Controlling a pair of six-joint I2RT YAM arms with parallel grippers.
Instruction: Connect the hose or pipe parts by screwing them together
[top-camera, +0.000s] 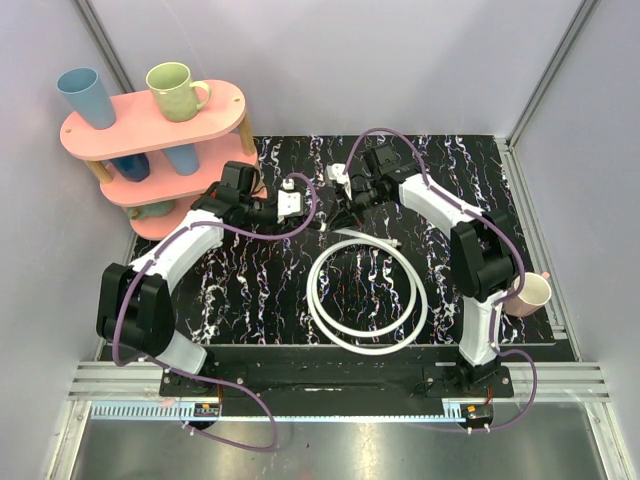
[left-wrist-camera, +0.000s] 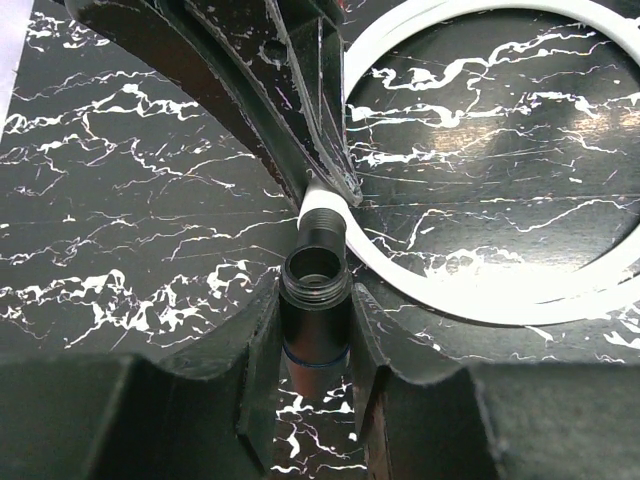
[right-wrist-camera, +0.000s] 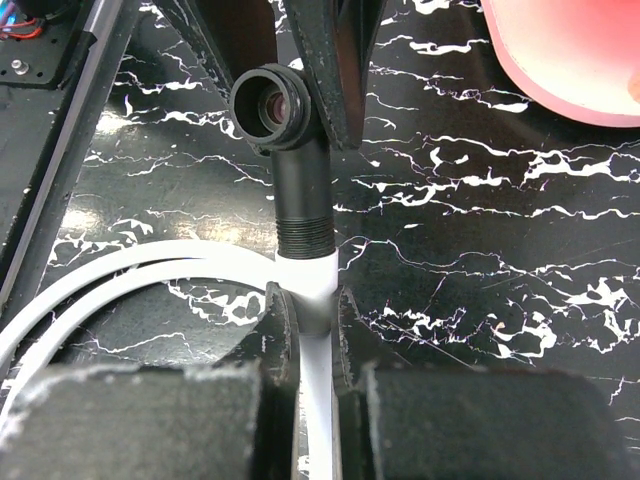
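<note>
A white hose (top-camera: 365, 290) lies coiled on the black marbled mat in the top view. My right gripper (right-wrist-camera: 314, 310) is shut on the hose (right-wrist-camera: 318, 285) just behind its black threaded end fitting (right-wrist-camera: 303, 200). My left gripper (left-wrist-camera: 316, 310) is shut on a short black tubular fitting (left-wrist-camera: 316, 300), whose open threaded mouth points away from the fingers. The hose's end fitting (left-wrist-camera: 322, 215) sits right at that mouth, at an angle to it; whether the threads are engaged I cannot tell. Both grippers meet above the mat's far middle, left (top-camera: 303, 212) and right (top-camera: 345, 203).
A pink three-tier rack (top-camera: 150, 130) stands at the back left, with a blue cup (top-camera: 85, 95) and a green mug (top-camera: 175, 90) on top. A cream mug (top-camera: 530, 295) sits at the mat's right edge. The hose loop (left-wrist-camera: 520, 290) curves just right of the left fingers.
</note>
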